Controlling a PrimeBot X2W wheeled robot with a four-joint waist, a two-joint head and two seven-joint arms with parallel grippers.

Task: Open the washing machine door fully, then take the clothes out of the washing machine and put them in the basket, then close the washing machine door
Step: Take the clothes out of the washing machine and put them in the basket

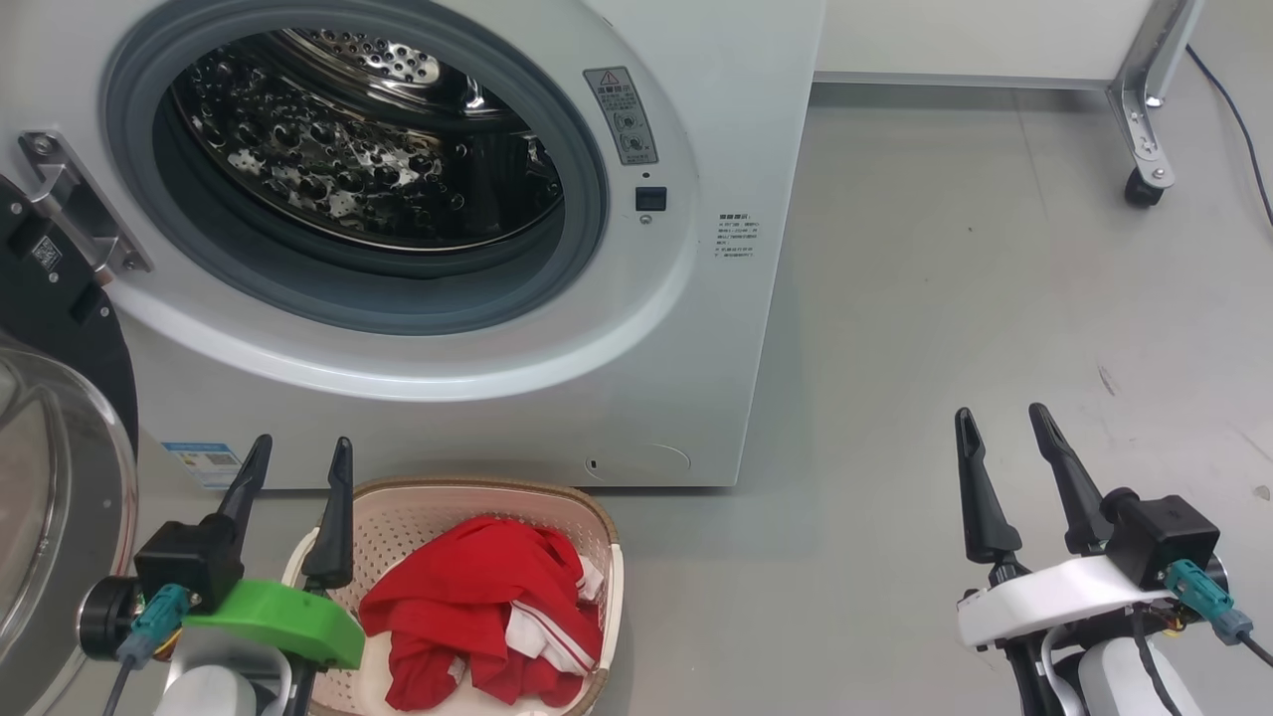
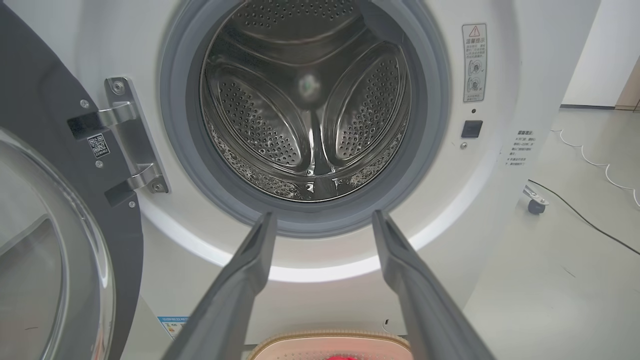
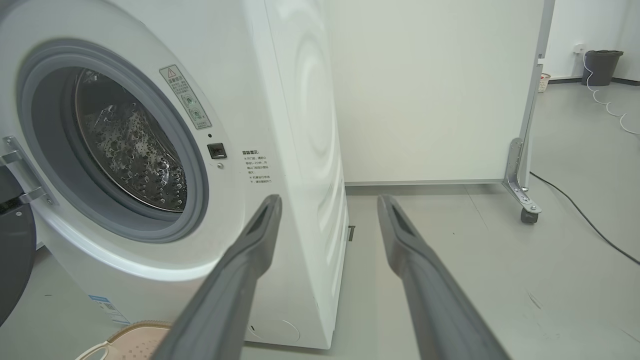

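the drum (image 2: 310, 100) looks bare and the clothes (image 1: 487, 607) lie heaped in the basket (image 1: 609, 537) on the floor (image 1: 945, 298) just before the washing machine (image 1: 716, 328), so closing seems the step in hand. the washing machine door (image 1: 50, 517) stands swung open at the left. the left end effector (image 1: 303, 443) and right end effector (image 1: 1000, 413) are both spread wide, holding nothing. next, the left one likely must push the door round until it shuts
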